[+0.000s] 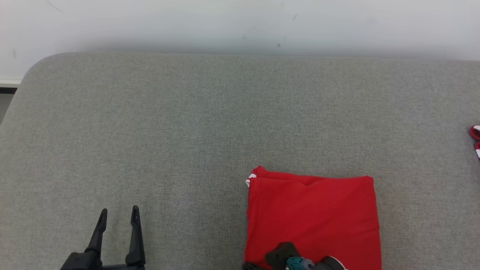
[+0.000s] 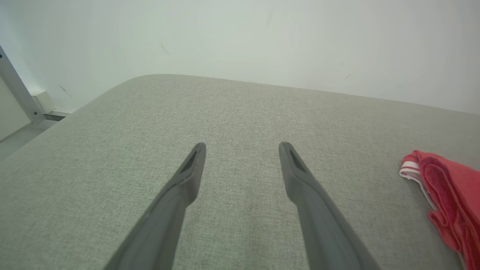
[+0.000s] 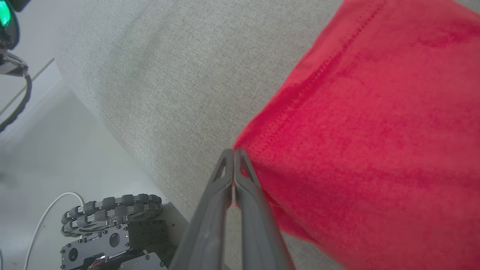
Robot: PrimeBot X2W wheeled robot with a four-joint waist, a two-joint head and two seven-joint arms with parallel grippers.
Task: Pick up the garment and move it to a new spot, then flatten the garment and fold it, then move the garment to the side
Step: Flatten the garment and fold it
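Observation:
The garment is red and lies folded into a rough square on the grey padded surface, near its front edge and right of centre. A white-striped trim shows at its far left corner. My right gripper is shut on the garment's near left corner, right at the stitched hem. In the head view it sits at the bottom edge, with its wrist over the cloth. My left gripper hovers open over bare surface, well to the left of the garment. The left wrist view shows its open fingers, with the garment at the right edge.
A small red and white item lies at the surface's far right edge. A pale wall runs behind the surface. The surface's front edge drops to the floor, where my wheeled base stands. Bare surface spreads left and behind the garment.

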